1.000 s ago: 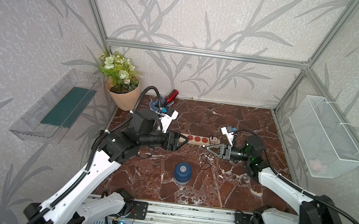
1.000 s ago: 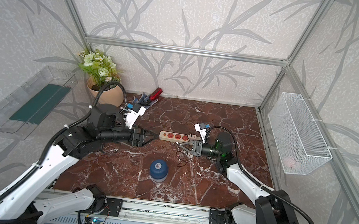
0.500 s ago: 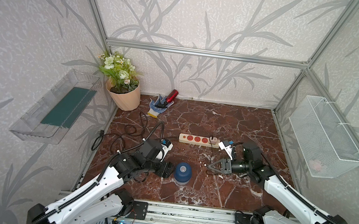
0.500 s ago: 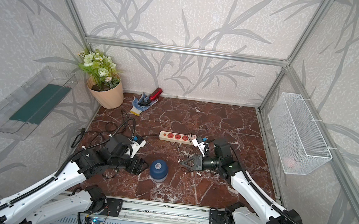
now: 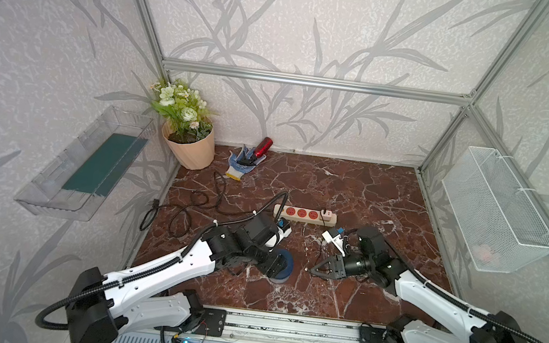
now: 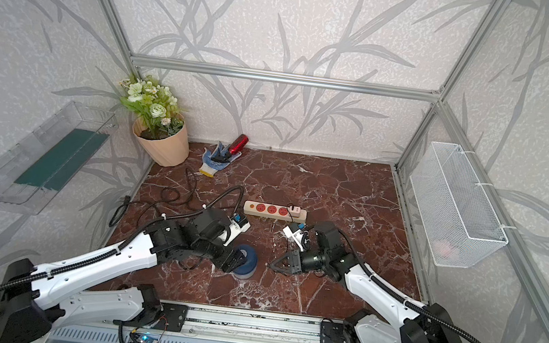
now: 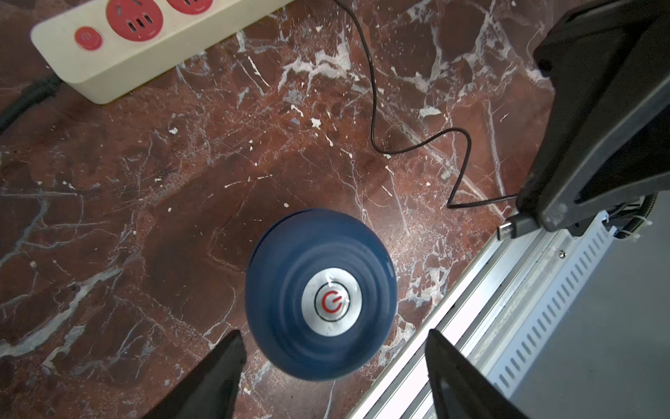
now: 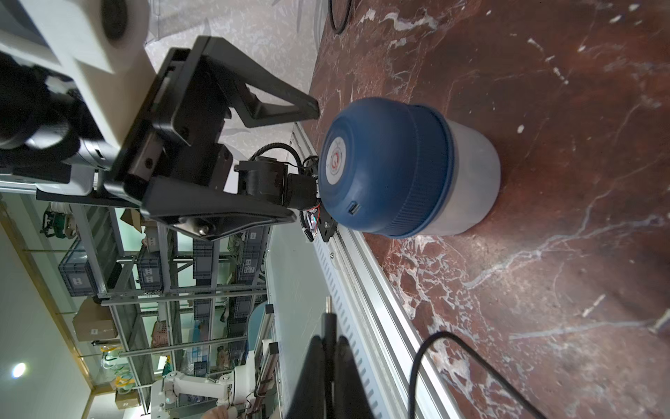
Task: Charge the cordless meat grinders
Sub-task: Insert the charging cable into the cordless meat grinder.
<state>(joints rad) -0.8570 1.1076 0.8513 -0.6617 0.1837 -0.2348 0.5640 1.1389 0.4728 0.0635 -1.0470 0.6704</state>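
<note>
The cordless meat grinder (image 5: 286, 268) (image 6: 249, 260) stands near the table's front edge, with a dark blue dome, a silver button and a clear bowl base. My left gripper (image 5: 274, 263) (image 7: 333, 337) hovers open just above the dome (image 7: 321, 294), one finger on each side, touching nothing. In the right wrist view the grinder (image 8: 398, 167) shows a small charging port (image 8: 352, 208) on its side. My right gripper (image 5: 312, 271) (image 8: 328, 341) is shut on the charging cable's plug (image 8: 328, 319), a short way right of the grinder.
A beige power strip (image 5: 303, 214) with a white charger in its right end lies behind the arms. A thin black cable (image 7: 373, 109) trails across the marble. A flower pot (image 5: 192, 149), a glove with a red bottle (image 5: 261, 147), a wire basket (image 5: 495, 214) and the front rail (image 5: 283, 323) ring the area.
Both arms have come forward from the power strip. The left gripper dropped low and slid over the grinder. The right gripper carried the plug toward the grinder's right side.
</note>
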